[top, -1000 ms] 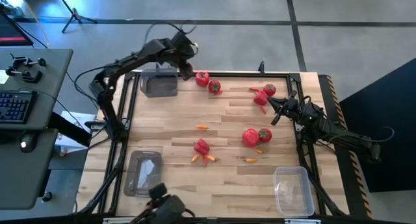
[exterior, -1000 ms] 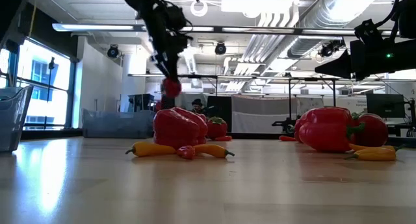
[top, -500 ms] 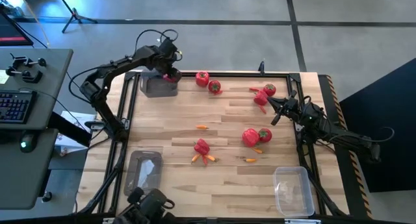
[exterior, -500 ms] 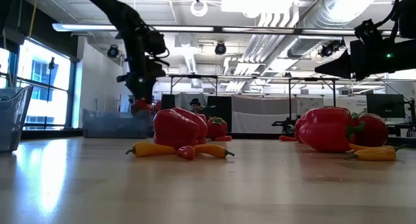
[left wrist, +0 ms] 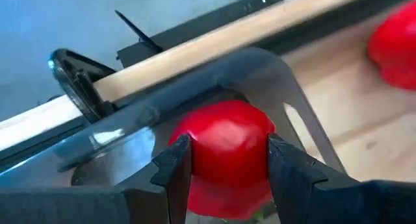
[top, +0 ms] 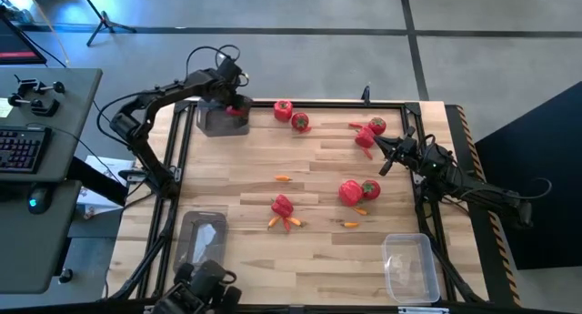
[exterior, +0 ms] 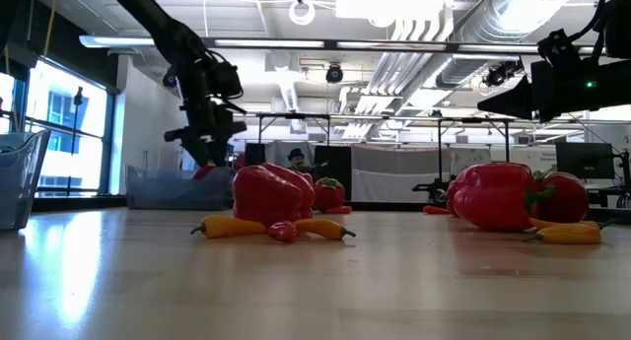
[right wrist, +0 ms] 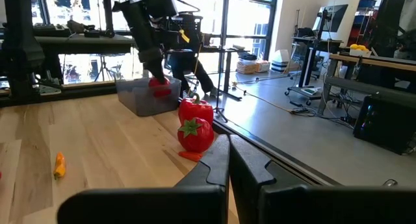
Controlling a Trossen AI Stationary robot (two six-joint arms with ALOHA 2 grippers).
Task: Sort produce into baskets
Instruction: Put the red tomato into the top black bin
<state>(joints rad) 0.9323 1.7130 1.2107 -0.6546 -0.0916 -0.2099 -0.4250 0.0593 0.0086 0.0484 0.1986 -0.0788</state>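
Sitting between the left claw (left wrist: 224, 159) fingers, a round red fruit (left wrist: 225, 152).

Bright, even light falls on the wooden table (top: 309, 196), shadows faint; ceiling lamps (exterior: 303, 7) glare white in the low view; windows (right wrist: 244, 16) beyond the left gripper (right wrist: 155, 67) blaze overexposed; the round red fruit (left wrist: 224, 156) between its fingers blurs softly.

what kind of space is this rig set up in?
Likely an open robotics lab or workshop: exposed ceiling ducts, big windows, and benches with equipment beyond the wooden table. A desk with a keyboard stands beside it.
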